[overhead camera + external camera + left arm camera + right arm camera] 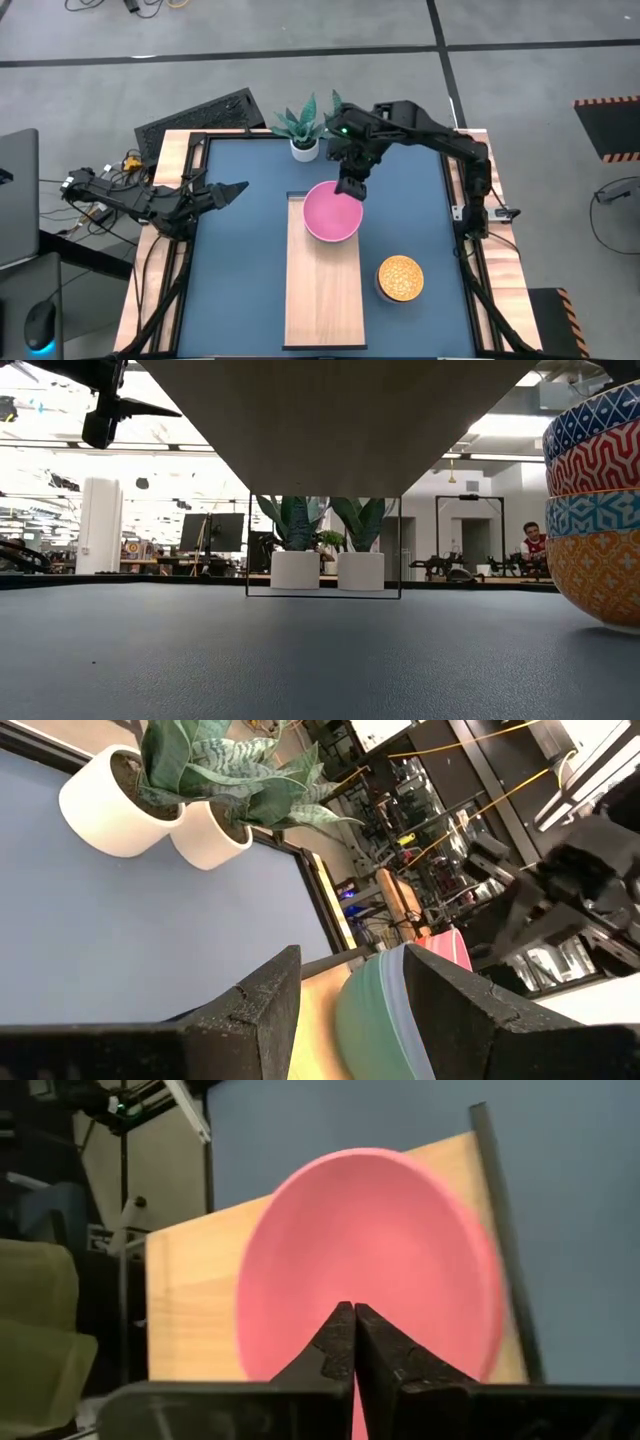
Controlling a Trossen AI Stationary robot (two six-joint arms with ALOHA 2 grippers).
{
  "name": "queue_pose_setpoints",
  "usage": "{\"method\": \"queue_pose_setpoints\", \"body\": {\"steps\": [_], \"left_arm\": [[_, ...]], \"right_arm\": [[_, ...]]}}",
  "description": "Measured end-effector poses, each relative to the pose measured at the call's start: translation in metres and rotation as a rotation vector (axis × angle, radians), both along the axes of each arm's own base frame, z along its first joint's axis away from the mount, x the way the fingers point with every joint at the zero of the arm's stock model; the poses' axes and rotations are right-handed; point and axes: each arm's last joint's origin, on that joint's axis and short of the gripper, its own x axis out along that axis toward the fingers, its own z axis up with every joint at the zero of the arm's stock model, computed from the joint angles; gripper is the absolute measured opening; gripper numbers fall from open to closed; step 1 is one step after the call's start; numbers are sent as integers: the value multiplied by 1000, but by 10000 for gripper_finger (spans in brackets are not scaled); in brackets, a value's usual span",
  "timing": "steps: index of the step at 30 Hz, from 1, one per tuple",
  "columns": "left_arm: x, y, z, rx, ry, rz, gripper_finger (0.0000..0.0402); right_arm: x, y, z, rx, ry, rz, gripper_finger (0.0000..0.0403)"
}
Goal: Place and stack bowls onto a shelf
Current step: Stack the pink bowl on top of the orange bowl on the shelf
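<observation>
A pink bowl (330, 215) sits on the far end of the light wooden shelf (320, 290). The left wrist view shows it on top of a blue and a teal bowl (365, 1020). My right gripper (350, 190) is shut and hangs over the pink bowl's (370, 1250) far part. My left gripper (240, 188) is open and empty above the table's left side, pointing toward the pink bowl. A stack of small patterned bowls (400, 278), with an orange one at the bottom, stands on the dark blue tabletop right of the shelf. My right gripper's shut fingers (385, 1365) point down and slant over the inside of the pink bowl, near its far rim. I cannot tell whether they touch it.
Two white plant pots (305, 135) stand at the table's far edge, just behind the shelf's far end. In the low view the shelf's underside (330, 420) spans the top and the patterned stack (595, 510) is close on the right. The shelf's near half (322, 310) is bare.
</observation>
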Motion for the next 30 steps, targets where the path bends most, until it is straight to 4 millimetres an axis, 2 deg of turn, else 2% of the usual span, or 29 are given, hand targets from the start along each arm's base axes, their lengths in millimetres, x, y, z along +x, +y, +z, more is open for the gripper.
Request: {"method": "queue_pose_setpoints", "body": {"steps": [5, 10, 14, 19, 23, 26, 30], "left_arm": [[0, 0, 0, 0, 0, -1, 165], [0, 0, -1, 1, 8, -9, 165], [0, 0, -2, -9, 14, -9, 165], [0, 0, -2, -11, 14, -9, 165], [0, 0, -2, -12, 13, -8, 165], [0, 0, -2, -13, 12, -7, 165], [0, 0, -2, -13, 12, -7, 165]], "right_arm": [[-3, -18, -5, -7, 4, -8, 22], [-2, -37, -20, 46, 43, -35, 17], [0, -41, -31, 47, 64, -27, 29], [3, -41, -38, 76, 70, -22, 23], [-5, -43, -28, 95, 63, -74, 25], [-21, -38, -13, 91, 47, -104, 39], [-42, -20, 4, -4, 70, -138, 46]]}}
